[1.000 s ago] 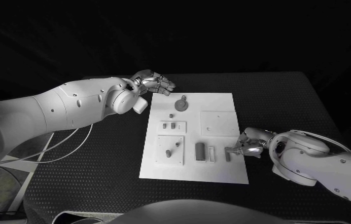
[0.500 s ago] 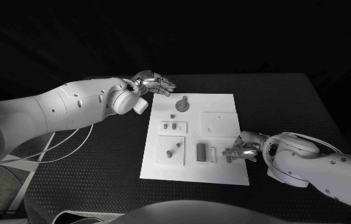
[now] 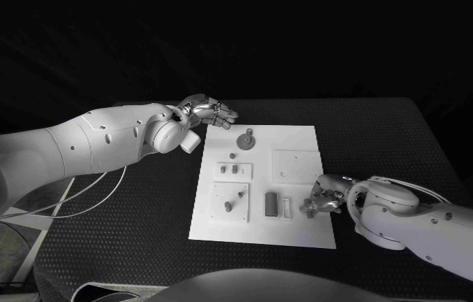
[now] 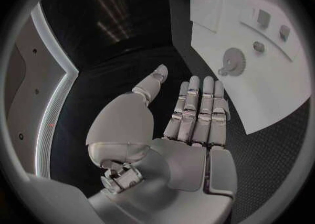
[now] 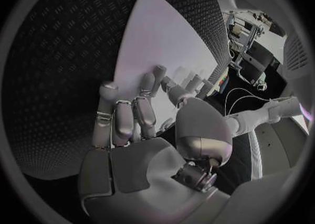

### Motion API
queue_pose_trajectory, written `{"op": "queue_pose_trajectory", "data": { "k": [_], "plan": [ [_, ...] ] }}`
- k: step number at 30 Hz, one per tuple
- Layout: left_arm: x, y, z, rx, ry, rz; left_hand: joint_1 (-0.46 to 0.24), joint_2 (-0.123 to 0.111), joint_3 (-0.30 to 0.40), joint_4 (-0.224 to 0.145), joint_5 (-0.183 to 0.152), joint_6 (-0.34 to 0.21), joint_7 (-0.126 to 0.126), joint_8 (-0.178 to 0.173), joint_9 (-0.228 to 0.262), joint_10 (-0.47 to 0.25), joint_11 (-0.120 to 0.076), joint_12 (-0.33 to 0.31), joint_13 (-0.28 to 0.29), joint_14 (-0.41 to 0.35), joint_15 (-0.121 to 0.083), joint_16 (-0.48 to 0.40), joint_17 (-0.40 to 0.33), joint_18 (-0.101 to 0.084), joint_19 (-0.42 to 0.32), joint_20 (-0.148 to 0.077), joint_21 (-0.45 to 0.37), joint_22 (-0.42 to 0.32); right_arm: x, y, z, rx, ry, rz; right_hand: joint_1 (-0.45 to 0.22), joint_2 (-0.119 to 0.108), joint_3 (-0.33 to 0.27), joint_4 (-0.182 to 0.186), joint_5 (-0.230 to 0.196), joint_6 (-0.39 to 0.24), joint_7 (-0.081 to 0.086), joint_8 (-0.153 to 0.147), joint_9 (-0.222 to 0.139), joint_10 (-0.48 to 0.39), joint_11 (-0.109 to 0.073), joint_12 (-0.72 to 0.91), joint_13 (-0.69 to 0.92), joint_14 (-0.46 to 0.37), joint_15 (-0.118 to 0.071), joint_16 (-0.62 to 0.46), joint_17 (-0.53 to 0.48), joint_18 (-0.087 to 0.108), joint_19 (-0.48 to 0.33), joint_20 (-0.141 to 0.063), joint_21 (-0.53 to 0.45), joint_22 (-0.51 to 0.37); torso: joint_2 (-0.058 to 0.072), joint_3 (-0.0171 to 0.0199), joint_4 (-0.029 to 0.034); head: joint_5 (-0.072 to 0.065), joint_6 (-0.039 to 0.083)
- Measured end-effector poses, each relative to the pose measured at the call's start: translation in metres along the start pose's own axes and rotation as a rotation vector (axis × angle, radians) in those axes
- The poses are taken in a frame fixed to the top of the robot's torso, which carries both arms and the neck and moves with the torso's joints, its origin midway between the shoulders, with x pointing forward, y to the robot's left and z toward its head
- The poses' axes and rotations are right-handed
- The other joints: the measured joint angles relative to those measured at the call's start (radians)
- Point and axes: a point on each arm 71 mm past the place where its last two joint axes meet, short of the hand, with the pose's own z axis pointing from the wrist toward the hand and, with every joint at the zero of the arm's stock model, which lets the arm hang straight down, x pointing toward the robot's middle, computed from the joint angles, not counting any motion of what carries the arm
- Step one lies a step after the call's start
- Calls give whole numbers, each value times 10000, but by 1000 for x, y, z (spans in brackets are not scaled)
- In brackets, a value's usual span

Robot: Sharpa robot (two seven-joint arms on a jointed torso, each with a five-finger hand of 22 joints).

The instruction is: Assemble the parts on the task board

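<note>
The white task board (image 3: pixel 296 145) lies in the middle of the black table. On it are a round gear-like part (image 3: pixel 245 140), several small parts on raised plates (image 3: pixel 229 170), and a dark upright block (image 3: pixel 270 205) near the front. My right hand (image 3: pixel 325 199) is at the board's right edge near the front, fingers bent down above the board (image 5: pixel 157 35). Whether my right hand (image 5: pixel 138 119) pinches a part is hidden. My left hand (image 3: pixel 205 111) hovers off the board's far left corner. In its wrist view my left hand (image 4: pixel 177 124) is flat and holds nothing, beside the gear (image 4: pixel 231 61).
A thin white cable (image 3: pixel 93 193) loops over the table on the left, under my left arm. Bare black table (image 3: pixel 384 131) lies to the right of the board and behind it. The table's far edge runs just behind my left hand.
My right hand has shifted a little to the left, further over the board's right edge, and its forearm has swung in. The left hand has not moved.
</note>
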Motion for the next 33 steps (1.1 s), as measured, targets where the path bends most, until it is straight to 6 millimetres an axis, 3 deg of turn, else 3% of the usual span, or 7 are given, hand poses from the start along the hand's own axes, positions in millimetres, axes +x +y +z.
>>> {"op": "queue_pose_trajectory", "data": {
  "k": [3,5,9,20,25,30,33],
  "plan": [
    [0,0,0,-3,16,-2,0,0,-16,-16,0,0,0,0,0,0,0,0,0,0,0,0,0,0,0,0,0,-3,1,1,2,-18,-53,-148,95,138,92,-480,0,132,-52,47,0,2,0,0,17,0,0,0,0,-1,0,0,-14,-1,-1,5,-1,2,-5],
    [0,0,0,-5,25,-3,0,0,-28,-28,0,0,0,0,0,0,0,0,1,0,0,0,11,1,0,0,0,-3,1,3,3,-32,-110,-308,134,177,150,-733,-1,144,-64,533,-7,1,0,-23,17,-1,1,0,-2,-1,0,1,-39,-1,-1,7,-1,2,-8],
    [0,0,-1,-7,45,-7,-83,83,-52,-3,0,0,0,0,0,0,0,0,0,0,0,-39,26,0,0,0,0,-3,1,5,3,-98,-222,-559,145,194,290,-1171,-11,146,-65,563,11,1,0,-56,12,-10,11,-39,-61,-2,0,1,-40,10,-2,7,-1,3,-18],
    [-1,1,-1,-20,57,-9,-104,104,-52,-3,0,0,0,0,0,0,0,0,-7,0,0,-39,34,0,0,0,0,-3,3,1,3,-24,-139,404,-37,1135,517,-1420,-36,140,-69,559,-103,-19,96,-204,-75,-203,136,-76,-253,-39,-67,149,-90,56,-1,-5,-2,1,-43],
    [-1,1,-1,-30,58,-9,-104,104,-52,-3,0,0,0,0,0,0,0,0,-7,1,0,-39,34,0,0,0,0,-2,4,-4,2,98,-80,1210,53,1229,523,-1414,-37,96,-101,543,-136,-56,130,-204,-83,-255,188,-75,-272,-151,-86,198,-95,128,-1,-5,-1,6,-58],
    [-1,1,-1,-36,59,-7,-104,105,-52,-3,0,0,0,0,0,0,0,0,-7,1,0,-39,43,0,0,0,0,-2,4,-9,1,266,-89,2051,201,1187,602,-1448,-37,86,-93,106,-158,-59,132,-235,-66,-269,201,-75,-203,-110,-127,164,-95,173,-1,-6,2,6,-57],
    [-1,1,-1,-37,58,-5,-104,105,-52,-3,0,-26,-26,0,0,0,0,0,-6,1,0,-39,42,0,0,0,0,-2,5,-12,0,382,-159,2665,242,1229,631,-1476,-37,82,-90,-732,-180,-92,164,-272,-152,-270,202,-75,-200,-103,-127,164,-95,190,-1,-5,1,5,-54]
  ]
}}
